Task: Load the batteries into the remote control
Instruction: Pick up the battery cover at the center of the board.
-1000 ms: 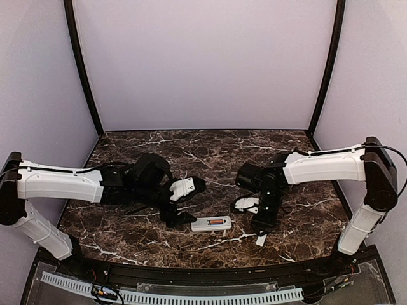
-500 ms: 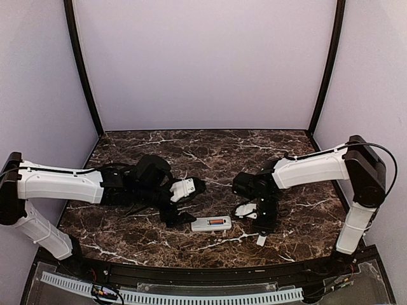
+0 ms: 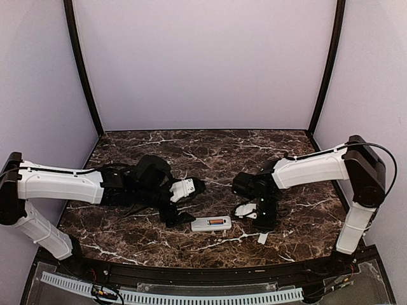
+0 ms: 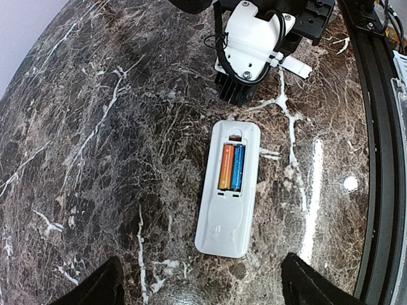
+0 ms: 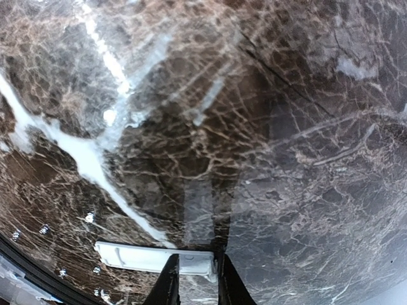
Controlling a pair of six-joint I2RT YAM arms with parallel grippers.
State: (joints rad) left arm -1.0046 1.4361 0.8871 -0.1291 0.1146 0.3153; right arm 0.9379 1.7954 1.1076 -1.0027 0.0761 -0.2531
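the right claw points fingertips-down at the dark marble table. its jaws are drawn in to a narrow gap and poised over one end of the flat white battery cover. the cover lies flat on the stone and runs out sideways from the fingers.

a short way off from this claw, toward the other arm, the remote control rests face-down with its back open to view, apart from both the claw and the cover. in its recessed bay the batteries sit side by side, one orange and one blue, both apparently seated.

the left claw hangs just above the near end of the remote with its fingers spread wide and nothing between them. the bay lies ahead of those fingertips, and the right claw stands just beyond the remote's far end.

by the look of it the loading proper is done. what seems left is to lift the cover, carry it over to the remote and close it over the open bay, perhaps with the empty left claw steadying the body.
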